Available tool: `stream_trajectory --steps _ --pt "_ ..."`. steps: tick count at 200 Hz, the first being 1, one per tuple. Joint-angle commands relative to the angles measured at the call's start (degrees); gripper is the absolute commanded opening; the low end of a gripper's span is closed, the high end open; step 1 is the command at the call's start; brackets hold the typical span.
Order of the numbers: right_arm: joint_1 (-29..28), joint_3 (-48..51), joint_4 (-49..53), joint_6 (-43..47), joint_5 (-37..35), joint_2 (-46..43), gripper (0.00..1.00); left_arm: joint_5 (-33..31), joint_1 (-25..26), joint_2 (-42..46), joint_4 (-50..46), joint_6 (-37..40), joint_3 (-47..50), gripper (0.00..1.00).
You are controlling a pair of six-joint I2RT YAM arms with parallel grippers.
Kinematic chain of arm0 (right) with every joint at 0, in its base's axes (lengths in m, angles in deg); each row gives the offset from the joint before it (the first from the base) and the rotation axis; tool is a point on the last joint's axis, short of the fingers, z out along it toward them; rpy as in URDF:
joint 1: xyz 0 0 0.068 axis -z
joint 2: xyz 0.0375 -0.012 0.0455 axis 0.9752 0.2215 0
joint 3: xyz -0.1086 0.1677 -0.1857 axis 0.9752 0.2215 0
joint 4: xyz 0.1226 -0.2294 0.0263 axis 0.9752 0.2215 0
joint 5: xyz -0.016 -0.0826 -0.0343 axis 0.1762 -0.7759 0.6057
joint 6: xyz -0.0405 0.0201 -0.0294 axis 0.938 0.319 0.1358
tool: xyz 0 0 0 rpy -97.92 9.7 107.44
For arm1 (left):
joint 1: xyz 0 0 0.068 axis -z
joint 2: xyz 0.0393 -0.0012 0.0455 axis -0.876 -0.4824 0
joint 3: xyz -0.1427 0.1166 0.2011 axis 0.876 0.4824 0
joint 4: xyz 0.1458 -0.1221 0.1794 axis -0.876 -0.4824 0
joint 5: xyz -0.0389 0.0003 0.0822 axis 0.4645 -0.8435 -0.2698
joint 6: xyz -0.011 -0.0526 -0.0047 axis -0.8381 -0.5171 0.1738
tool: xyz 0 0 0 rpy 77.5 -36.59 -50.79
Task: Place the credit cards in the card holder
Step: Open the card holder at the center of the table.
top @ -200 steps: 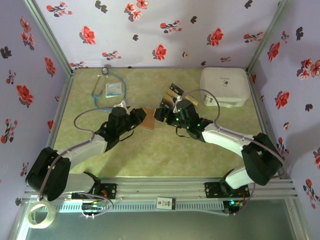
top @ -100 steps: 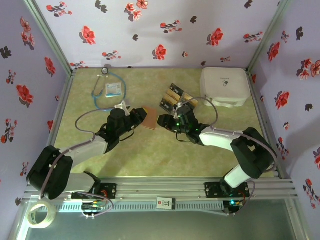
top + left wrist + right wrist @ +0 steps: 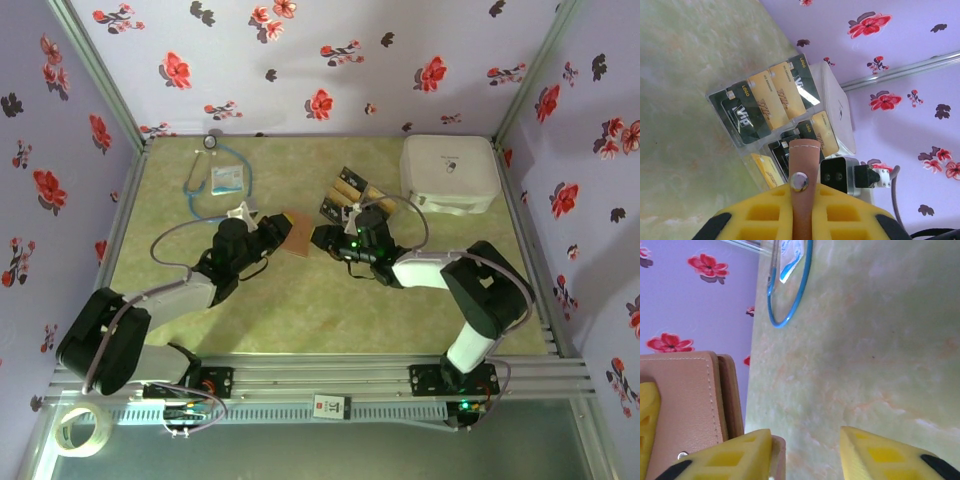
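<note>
Both arms reached from the near edge toward the middle of the table [image 3: 300, 320], their grippers almost meeting. The left arm [image 3: 165, 295] stretched low and diagonally, and the left gripper [image 3: 268, 230] was clamped tight on the card holder [image 3: 297, 232]. The right arm [image 3: 440, 272] was folded sharply at the elbow with its forearm pointing left. The right gripper [image 3: 805, 455] had its jaws parted.

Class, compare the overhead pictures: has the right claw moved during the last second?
Yes. The right claw has slid slightly left and towards the arm bases, away from the white case, and now sits beside the card holder.
</note>
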Motion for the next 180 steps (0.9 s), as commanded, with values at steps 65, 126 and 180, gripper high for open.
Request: stream_trajectory --steps 65,126,180 --pt "0.1 0.6 -5.3 -1.1 5.2 -4.2 0.0 -0.5 -0.6 0.3 -2.6 1.3 1.5 0.41" --pt "0.1 1.9 1.9 2.8 2.9 -7.2 0.0 -1.3 -3.8 3.1 -16.3 9.5 0.6 0.64" --pt "0.1 3.6 0.9 2.8 2.3 -4.9 0.0 -1.2 -5.3 4.1 -21.6 13.1 2.3 0.68"
